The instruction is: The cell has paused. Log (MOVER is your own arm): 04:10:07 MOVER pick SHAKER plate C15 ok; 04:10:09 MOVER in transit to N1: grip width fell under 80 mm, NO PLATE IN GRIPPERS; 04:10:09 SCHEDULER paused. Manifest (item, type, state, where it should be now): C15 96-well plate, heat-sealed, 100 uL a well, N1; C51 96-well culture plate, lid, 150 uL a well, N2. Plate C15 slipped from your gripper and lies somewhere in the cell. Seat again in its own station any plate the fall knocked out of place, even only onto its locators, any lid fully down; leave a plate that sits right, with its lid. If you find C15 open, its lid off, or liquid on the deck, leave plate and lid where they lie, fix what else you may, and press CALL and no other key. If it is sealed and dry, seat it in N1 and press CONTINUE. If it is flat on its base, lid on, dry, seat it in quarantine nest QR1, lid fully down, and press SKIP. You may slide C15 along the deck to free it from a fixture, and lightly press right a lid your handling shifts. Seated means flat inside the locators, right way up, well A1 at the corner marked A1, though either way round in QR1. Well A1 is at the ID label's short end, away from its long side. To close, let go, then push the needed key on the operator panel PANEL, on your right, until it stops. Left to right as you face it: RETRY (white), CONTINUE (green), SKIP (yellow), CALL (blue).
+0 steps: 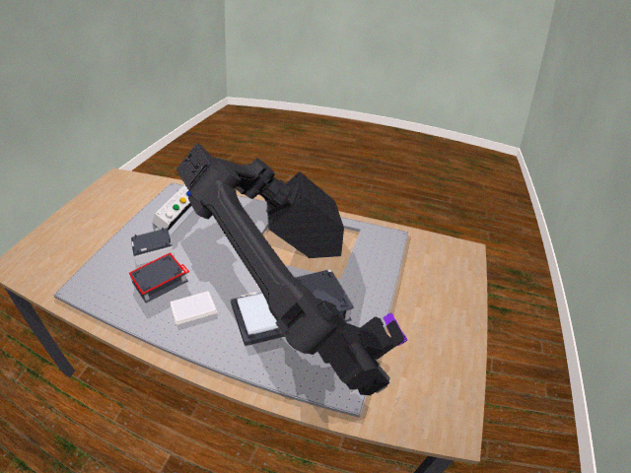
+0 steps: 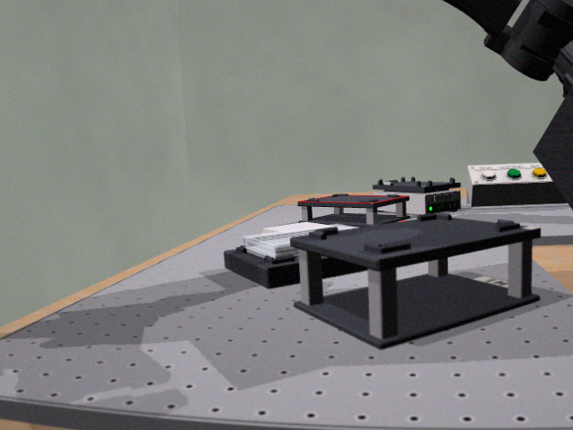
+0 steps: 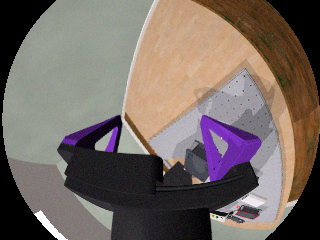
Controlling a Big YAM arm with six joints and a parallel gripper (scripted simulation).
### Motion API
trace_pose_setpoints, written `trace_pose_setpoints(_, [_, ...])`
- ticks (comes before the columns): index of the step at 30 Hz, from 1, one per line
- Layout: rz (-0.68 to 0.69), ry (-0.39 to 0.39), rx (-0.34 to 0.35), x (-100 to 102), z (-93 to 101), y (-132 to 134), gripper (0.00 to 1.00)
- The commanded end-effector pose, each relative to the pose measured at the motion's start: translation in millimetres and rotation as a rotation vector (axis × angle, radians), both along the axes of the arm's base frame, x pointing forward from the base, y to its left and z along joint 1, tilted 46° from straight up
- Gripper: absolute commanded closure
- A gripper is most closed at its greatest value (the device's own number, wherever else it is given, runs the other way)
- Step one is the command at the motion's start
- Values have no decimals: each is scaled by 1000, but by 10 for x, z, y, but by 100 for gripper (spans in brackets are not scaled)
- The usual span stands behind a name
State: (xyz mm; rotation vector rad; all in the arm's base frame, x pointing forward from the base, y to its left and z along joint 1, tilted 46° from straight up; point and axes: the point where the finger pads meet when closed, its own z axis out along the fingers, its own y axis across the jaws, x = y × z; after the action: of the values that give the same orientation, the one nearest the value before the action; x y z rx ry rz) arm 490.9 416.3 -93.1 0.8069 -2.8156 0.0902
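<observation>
Plate (image 1: pixel 192 307) on deck is judged light, stiff, slick, best gripped across long sides; gripper (image 1: pixel 393 328) is spread wide, empty.

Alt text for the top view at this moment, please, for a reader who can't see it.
A black robot arm stretches diagonally across a grey perforated deck, its open purple-fingered gripper near the deck's right edge, holding nothing. To its left, a white plate lies loose on the deck between a red-rimmed nest and a nest holding another plate.
</observation>
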Motion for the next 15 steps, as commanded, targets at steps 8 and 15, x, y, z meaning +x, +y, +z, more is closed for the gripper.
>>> trace_pose_setpoints(8, [-45, -77, 4, 95, 558, -145, 0])
trace_pose_setpoints(15, [-52, -72, -22, 17, 815, -342, 0])
